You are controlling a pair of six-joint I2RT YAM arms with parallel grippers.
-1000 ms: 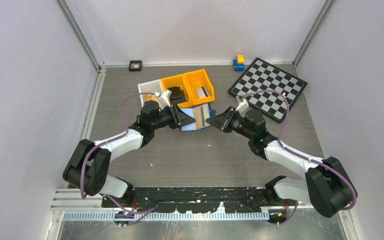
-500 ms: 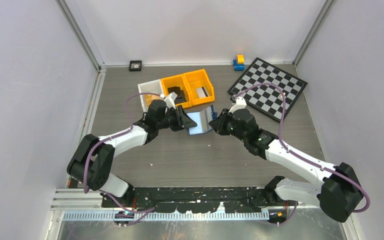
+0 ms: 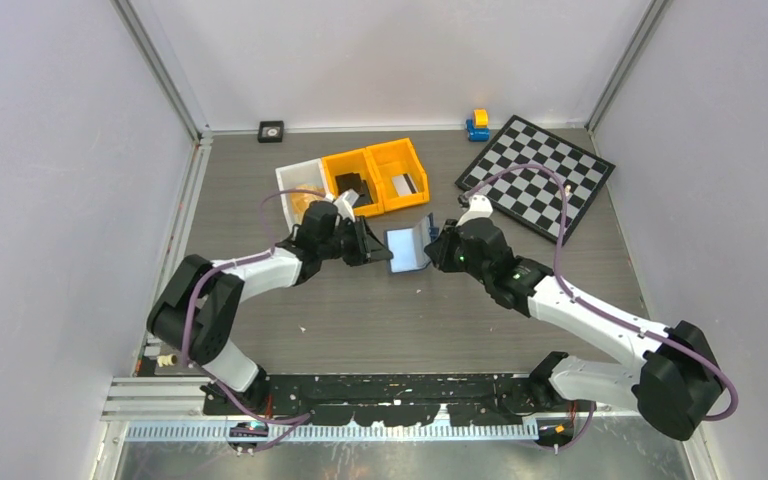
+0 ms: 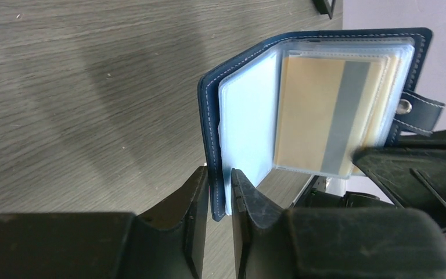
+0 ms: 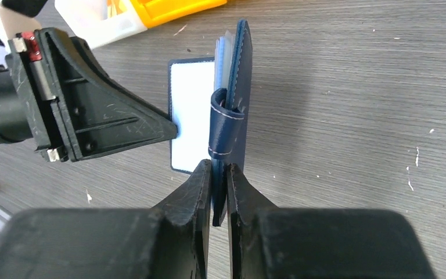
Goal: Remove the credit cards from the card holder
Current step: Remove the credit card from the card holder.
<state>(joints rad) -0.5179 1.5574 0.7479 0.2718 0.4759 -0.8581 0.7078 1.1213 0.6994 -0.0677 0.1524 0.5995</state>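
Note:
The navy card holder (image 3: pixel 407 250) is held open between my two grippers, just in front of the orange bins. My left gripper (image 3: pixel 388 255) is closing on the edge of its left cover (image 4: pixel 212 116), with a clear sleeve also between the fingers (image 4: pixel 219 183). My right gripper (image 3: pixel 433 240) is shut on the other cover (image 5: pixel 243 75), below the snap tab (image 5: pixel 225 125). A tan credit card (image 4: pixel 308 116) with a grey stripe sits inside the clear sleeves. Further cards behind it show only as edges. The left gripper's black fingers (image 5: pixel 122 125) touch the pale inner flap (image 5: pixel 191 116).
Two orange bins (image 3: pixel 375 175) and a white bin (image 3: pixel 295 180) stand just behind the holder. A checkerboard (image 3: pixel 538 175) lies at the back right, with a small yellow and blue block (image 3: pixel 477 123) behind it. A small black square (image 3: pixel 271 130) sits by the back wall.
The holder has come away from the bins toward the front and is folded further closed. Both grippers moved down. The left gripper opened briefly, and is now closing again on the left cover.

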